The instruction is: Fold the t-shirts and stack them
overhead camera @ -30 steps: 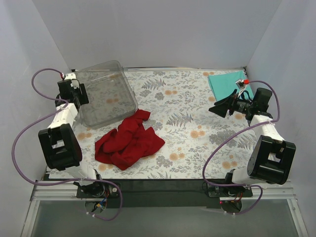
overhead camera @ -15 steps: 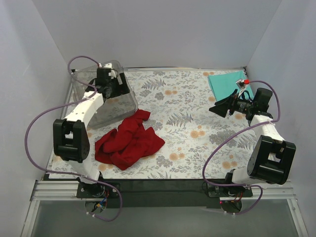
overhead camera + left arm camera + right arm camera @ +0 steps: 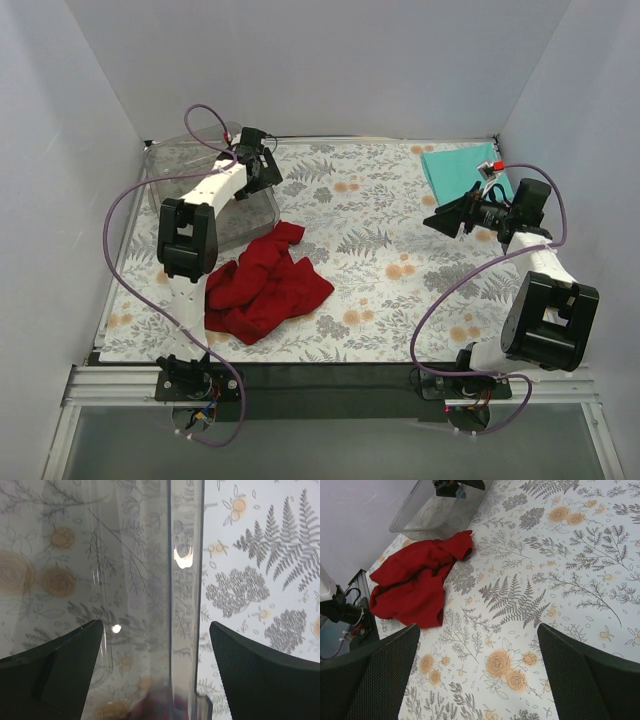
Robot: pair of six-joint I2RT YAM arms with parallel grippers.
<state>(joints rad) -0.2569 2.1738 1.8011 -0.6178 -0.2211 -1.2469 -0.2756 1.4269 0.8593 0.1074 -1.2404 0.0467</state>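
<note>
Your dark red t-shirt (image 3: 262,285) lies crumpled in a loose heap w/ deep folds, left of centre toward the near edge. One bunched end points at the clear plastic tray (image 3: 176,168) just beside it. The teal t-shirt (image 3: 455,170) is a flat folded rectangle in the far right corner, well apart from the red one. The table (image 3: 380,230) has a white cover printed w/ grey ferns & orange flowers, and plain pale walls (image 3: 330,70) close it in on 3 sides. Your left gripper (image 3: 156,630) hovers over the tray's right wall, jaws wide apart, nothing in them. Your right gripper (image 3: 477,635) hangs over the right side near the teal shirt, pointing left, jaws wide, holding nothing
</note>
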